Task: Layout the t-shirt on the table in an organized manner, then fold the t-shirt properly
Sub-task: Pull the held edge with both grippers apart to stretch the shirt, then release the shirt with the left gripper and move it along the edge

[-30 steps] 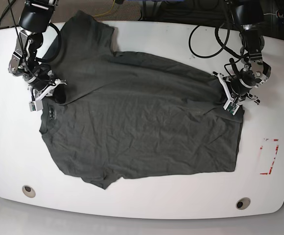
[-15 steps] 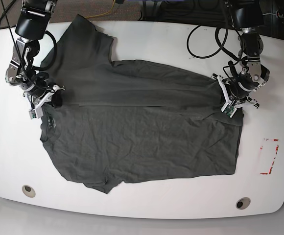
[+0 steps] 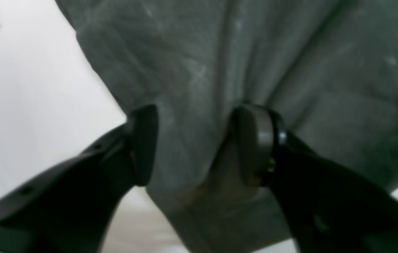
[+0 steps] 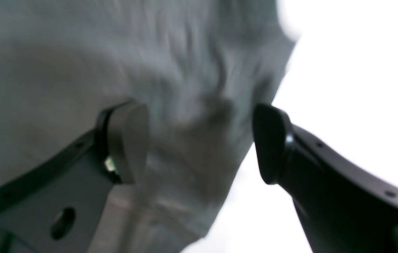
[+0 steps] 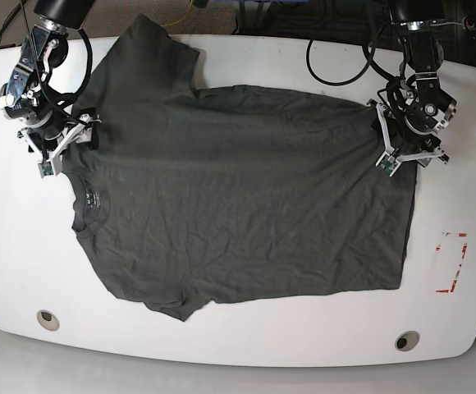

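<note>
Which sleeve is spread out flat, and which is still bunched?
The sleeve at the table's far edge lies spread flat. The near-edge sleeve is the bunched one, partly tucked under the t-shirt.
</note>
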Robot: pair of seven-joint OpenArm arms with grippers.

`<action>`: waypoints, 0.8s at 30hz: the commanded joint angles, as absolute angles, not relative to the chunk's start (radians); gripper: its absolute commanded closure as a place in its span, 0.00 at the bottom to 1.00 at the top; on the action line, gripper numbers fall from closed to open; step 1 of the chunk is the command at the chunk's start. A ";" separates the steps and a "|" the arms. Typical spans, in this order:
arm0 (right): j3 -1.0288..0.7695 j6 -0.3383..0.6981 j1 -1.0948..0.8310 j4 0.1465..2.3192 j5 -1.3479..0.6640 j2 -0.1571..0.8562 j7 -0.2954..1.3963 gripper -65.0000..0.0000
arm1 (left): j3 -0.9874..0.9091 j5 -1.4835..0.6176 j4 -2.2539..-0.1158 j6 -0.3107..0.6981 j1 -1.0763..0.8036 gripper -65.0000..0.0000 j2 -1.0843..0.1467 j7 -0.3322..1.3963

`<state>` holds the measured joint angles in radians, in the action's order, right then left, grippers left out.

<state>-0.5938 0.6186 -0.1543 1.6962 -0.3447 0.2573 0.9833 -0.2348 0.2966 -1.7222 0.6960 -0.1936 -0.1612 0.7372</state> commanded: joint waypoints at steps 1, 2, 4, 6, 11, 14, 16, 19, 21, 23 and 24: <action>-0.664 0.624 -0.191 1.779 -0.351 0.222 0.989 0.32 | -0.239 0.303 -1.776 0.698 -0.200 0.41 -0.170 0.742; -0.674 0.624 -0.197 1.787 -0.351 0.213 0.990 0.32 | -0.239 0.303 -1.779 0.698 -0.202 0.41 -0.170 0.742; -0.700 0.625 -0.216 1.816 -0.351 0.185 0.992 0.32 | -0.239 0.303 -1.788 0.698 -0.202 0.41 -0.170 0.742; -0.727 0.625 -0.234 1.840 -0.352 0.162 0.992 0.32 | -0.239 0.303 -1.788 0.698 -0.202 0.41 -0.170 0.742; -0.792 0.625 -0.277 1.856 -0.441 0.130 0.992 0.32 | -0.240 0.326 -1.788 0.698 -0.199 0.41 -0.170 0.742; -0.817 0.625 -0.312 1.856 -0.516 0.127 0.993 0.32 | -0.240 0.364 -1.788 0.698 -0.197 0.41 -0.168 0.742; -0.828 0.621 -0.326 1.856 -0.552 0.127 0.993 0.32 | -0.239 0.375 -1.788 0.698 -0.196 0.41 -0.168 0.742; -0.848 0.621 -0.340 1.854 -0.588 0.124 0.993 0.32 | -0.237 0.378 -1.790 0.698 -0.189 0.41 -0.168 0.742; -0.860 0.621 -0.351 1.854 -0.602 0.124 0.993 0.32 | -0.239 0.378 -1.801 0.698 -0.177 0.41 -0.168 0.742; -0.875 0.622 -0.355 1.836 -0.618 0.124 0.993 0.32 | -0.252 0.378 -1.817 0.698 -0.173 0.41 -0.168 0.742; -0.881 0.624 -0.355 1.821 -0.627 0.124 0.993 0.32 | -0.266 0.378 -1.827 0.698 -0.170 0.41 -0.166 0.742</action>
